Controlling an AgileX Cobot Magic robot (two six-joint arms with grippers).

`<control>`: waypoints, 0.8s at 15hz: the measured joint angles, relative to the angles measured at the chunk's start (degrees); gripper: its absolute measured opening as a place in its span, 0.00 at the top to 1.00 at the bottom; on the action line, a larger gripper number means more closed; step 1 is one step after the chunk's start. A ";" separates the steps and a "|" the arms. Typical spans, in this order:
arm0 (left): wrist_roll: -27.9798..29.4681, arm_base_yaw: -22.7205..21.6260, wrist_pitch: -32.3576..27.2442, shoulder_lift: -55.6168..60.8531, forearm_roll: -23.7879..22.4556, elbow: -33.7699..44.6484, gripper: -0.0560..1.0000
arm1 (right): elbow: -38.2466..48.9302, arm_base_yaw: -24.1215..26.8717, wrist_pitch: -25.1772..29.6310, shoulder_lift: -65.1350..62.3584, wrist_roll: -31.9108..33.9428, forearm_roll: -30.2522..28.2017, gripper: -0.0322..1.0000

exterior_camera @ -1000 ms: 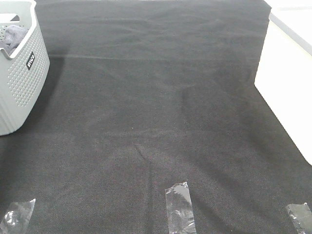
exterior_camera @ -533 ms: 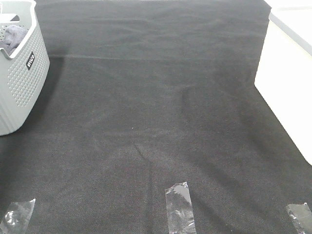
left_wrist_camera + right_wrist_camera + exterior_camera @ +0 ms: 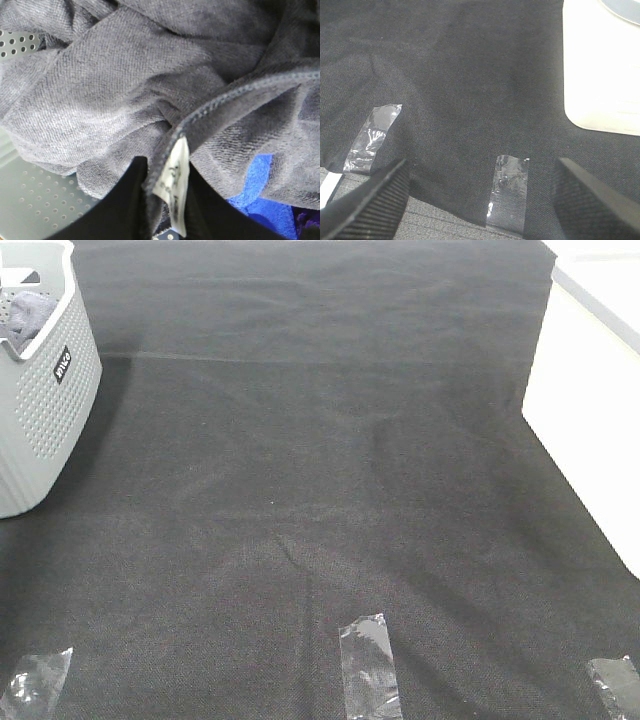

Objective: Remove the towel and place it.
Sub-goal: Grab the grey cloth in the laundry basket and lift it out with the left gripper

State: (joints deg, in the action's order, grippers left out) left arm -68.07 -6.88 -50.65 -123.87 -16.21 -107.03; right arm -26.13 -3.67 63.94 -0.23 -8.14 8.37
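A small black label with white capital letters sits on the side wall of the grey perforated laundry basket; the letters are too small to read. A white tag sewn at the hem of the towel carries faint dark print, which is illegible.

Perforated basket: one. Grey towel inside: one. Blue cloth: one. Black table cloth: one. Clear tape strips: three. White block: one.
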 joint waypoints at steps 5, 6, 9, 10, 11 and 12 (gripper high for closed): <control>0.63 0.40 0.80 0.52 -3.15 0.00 0.95 | 0.00 0.00 0.00 0.00 0.00 0.00 0.23; 0.69 0.80 0.00 1.66 -3.55 0.00 0.95 | 0.00 0.00 0.00 0.00 0.00 0.00 0.23; 4.01 1.38 -1.83 7.62 -3.67 0.00 0.95 | 0.00 0.00 0.00 0.00 0.00 0.00 0.23; 6.07 1.66 -2.01 10.03 -3.90 0.00 0.95 | 0.00 0.00 0.00 0.00 0.00 0.00 0.23; 7.96 2.23 -2.18 12.32 -3.90 0.00 0.95 | 0.00 0.00 0.00 0.00 0.00 0.00 0.23; 9.51 2.98 -2.52 14.61 -3.90 0.00 0.95 | 0.00 0.00 0.00 0.00 0.00 0.00 0.23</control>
State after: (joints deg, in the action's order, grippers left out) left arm -58.56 -3.90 -53.17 -109.26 -20.11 -107.03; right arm -26.13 -3.67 63.94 -0.23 -8.14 8.37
